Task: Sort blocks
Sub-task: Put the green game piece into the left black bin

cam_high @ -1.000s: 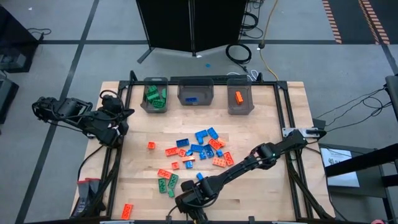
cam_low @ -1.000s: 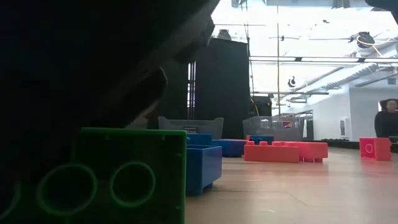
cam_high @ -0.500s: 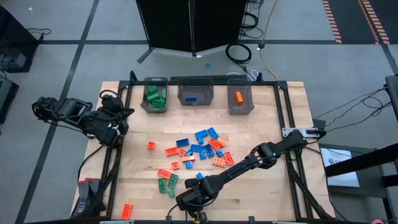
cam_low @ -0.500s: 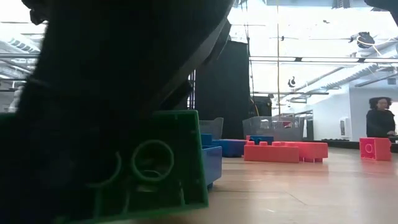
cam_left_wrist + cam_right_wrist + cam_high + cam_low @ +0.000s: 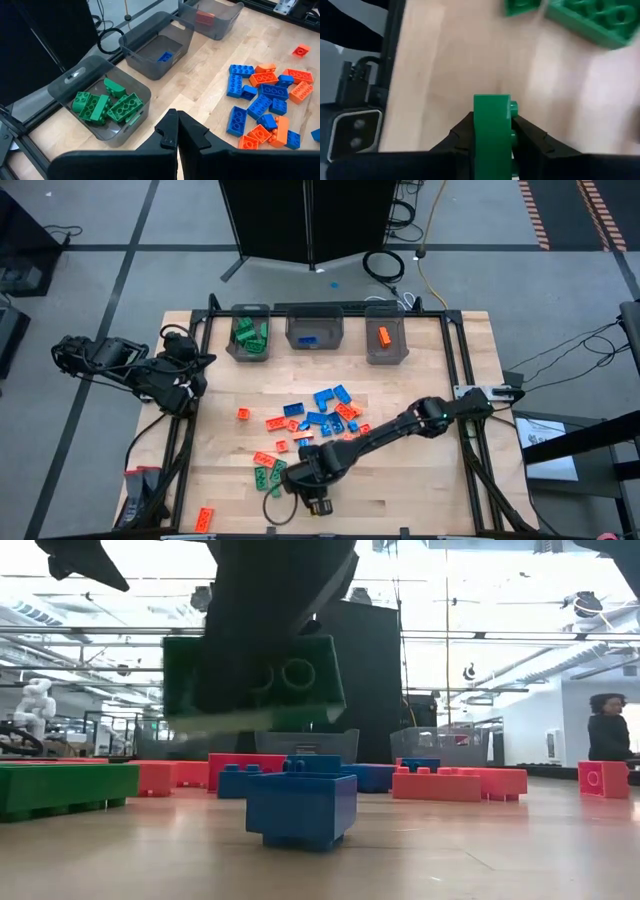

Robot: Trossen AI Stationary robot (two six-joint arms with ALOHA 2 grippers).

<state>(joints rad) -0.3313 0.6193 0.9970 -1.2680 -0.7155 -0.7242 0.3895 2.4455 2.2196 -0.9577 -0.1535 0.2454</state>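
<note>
My left gripper (image 5: 177, 131) waits at the left edge of the table, fingers pressed together on nothing. Straight ahead of those fingertips, close by, sits the bin of green blocks (image 5: 102, 85); beyond it stands the middle bin (image 5: 155, 47) with one blue block, and farthest off the third bin (image 5: 212, 17) with an orange one.

Moving right across the table, the loose pile (image 5: 320, 420) of blue and orange blocks lies in the middle, well ahead of my left fingers. A few green blocks (image 5: 268, 476) rest near the front edge, just beside my right gripper.

My right gripper (image 5: 492, 132) is the one at work — low over the front of the table, fingers clamped on a green block (image 5: 492, 127). The block stands up between my fingers, one on each broad side, with its long axis running out past my fingertips. In the low view it hangs clear of the wood, lifted above a blue block (image 5: 300, 808) sitting below it.

What the next move turns on, as I judge it: the green bin lies far from my right fingers, across the table at the back left, so I must carry the block over the loose pile to reach it. My left arm is much nearer that bin, but it holds nothing — the carry is mine on the right.
</note>
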